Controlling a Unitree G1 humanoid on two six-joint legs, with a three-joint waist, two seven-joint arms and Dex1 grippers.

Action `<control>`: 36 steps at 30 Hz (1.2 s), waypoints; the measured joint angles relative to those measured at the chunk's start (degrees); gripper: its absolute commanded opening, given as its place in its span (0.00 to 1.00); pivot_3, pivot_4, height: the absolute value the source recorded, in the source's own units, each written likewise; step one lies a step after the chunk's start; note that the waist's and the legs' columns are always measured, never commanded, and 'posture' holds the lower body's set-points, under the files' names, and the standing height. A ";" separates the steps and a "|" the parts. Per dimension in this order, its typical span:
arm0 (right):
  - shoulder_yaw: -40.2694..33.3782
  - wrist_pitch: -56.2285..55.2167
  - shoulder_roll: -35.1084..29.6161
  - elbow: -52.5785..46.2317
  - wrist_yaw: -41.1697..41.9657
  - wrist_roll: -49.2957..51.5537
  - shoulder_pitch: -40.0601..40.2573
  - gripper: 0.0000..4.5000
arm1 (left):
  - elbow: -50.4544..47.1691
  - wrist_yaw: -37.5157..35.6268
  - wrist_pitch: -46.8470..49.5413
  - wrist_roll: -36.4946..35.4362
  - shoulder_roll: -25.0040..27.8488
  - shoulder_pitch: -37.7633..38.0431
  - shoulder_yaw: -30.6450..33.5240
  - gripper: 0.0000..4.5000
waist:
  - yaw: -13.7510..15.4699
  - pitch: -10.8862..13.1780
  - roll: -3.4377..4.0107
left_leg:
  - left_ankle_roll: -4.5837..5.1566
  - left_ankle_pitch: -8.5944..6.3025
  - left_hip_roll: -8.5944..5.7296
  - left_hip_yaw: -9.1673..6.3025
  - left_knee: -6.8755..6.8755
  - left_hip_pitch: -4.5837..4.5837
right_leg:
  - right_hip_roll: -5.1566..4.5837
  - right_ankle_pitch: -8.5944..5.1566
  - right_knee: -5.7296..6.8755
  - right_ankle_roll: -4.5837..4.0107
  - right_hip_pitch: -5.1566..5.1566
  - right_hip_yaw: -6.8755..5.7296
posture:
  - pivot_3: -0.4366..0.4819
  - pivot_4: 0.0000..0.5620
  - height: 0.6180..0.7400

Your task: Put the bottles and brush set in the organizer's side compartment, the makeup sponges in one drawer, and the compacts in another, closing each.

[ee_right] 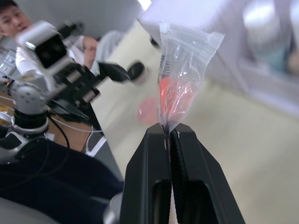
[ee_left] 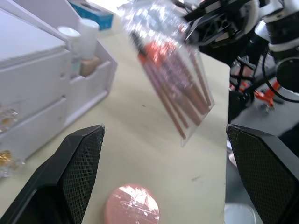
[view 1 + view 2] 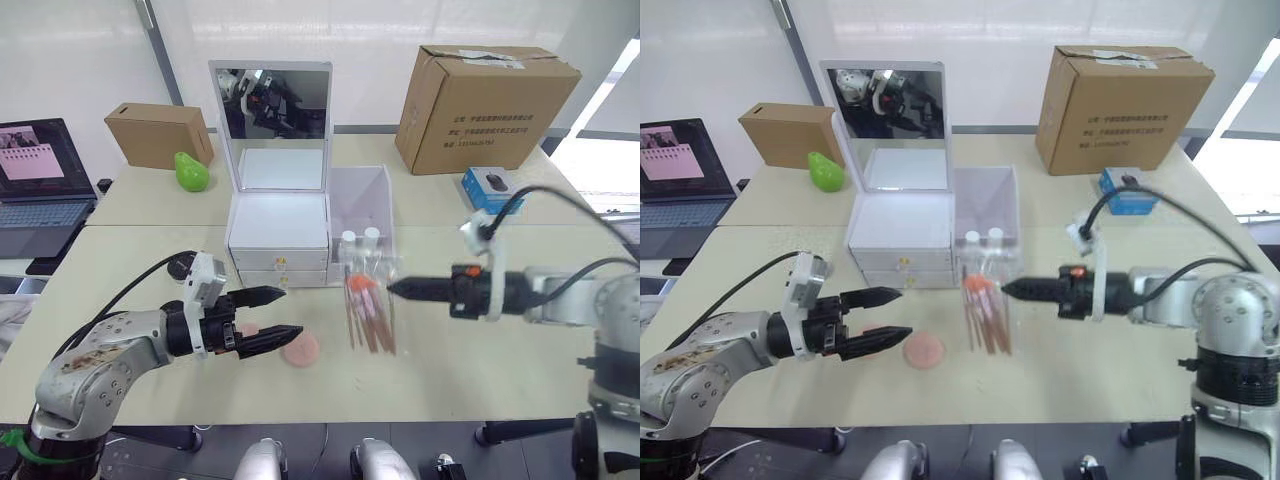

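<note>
Left to right across the pale tabletop (image 3: pixel 480 370):

Open dark laptop (image 3: pixel 40 175) at the far left edge; small brown cardboard box (image 3: pixel 160 135) and glossy green pear-shaped object (image 3: pixel 190 172) behind.

Left gripper (image 3: pixel 285 312) — two black fingers spread apart, nothing between them, hovering well above the table just left of the flat round pale pink makeup sponge (image 3: pixel 300 349). A second pink shape sits partly hidden behind the fingers; cannot tell what it is.

White plastic organizer (image 3: pixel 278 235) with upright square mirror (image 3: pixel 272 105) and two gold-knobbed drawers, both shut. Adjoining on its right, the tall translucent side compartment (image 3: pixel 360 200); two white-capped bottles (image 3: pixel 359 240) already stand at its front edge.

Brush set (image 3: pixel 368 310) — clear plastic sleeve of slim pinkish-handled brushes with orange-pink tips. Position: in front of the side compartment, near it, hanging from the right gripper (image 3: pixel 392 288), whose fingers are pinched closed on the sleeve's upper edge. Long axis runs steeply downward, tips uppermost, handles toward the table; whether the lower end touches the surface cannot be told.

Handling, judged: light, limp film around stiff slender sticks; slippery and prone to swing or fold. A hold on the film margin suffices but gives little control of the angle — the handles should enter the bin first.

Large brown cardboard box (image 3: pixel 485 95) and small blue box (image 3: pixel 492 185) at far right.
</note>
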 measured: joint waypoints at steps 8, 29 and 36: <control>2.38 -28.03 3.51 12.50 3.44 -20.12 -14.42 0.00 | -2.38 6.72 -0.41 -4.03 -2.50 1.83 2.72 1.00 | 0.25 0.00 0.00 | 0.00 0.00 0.00 0.11 0.00 0.07 | 0.00 0.24 0.02 -0.42 0.00 0.03 | 0.48 0.27 1.00; 14.77 -71.53 20.60 71.61 11.55 -56.38 -30.68 0.00 | -4.39 11.16 -2.74 -5.55 -1.49 1.89 4.44 1.00 | 0.27 0.06 0.10 | -0.01 0.00 -0.01 0.19 -0.04 0.13 | -0.07 0.31 0.14 -0.53 -0.03 0.04 | 0.48 0.27 1.00; 13.02 -72.37 21.90 77.42 9.42 -58.33 -34.43 0.32 | -4.70 11.30 -3.00 -5.65 -1.34 2.42 4.43 1.00 | 0.48 0.07 0.10 | -0.02 0.00 -0.04 0.20 -0.04 0.21 | -0.17 0.31 0.21 -0.54 0.04 0.02 | 0.48 0.27 1.00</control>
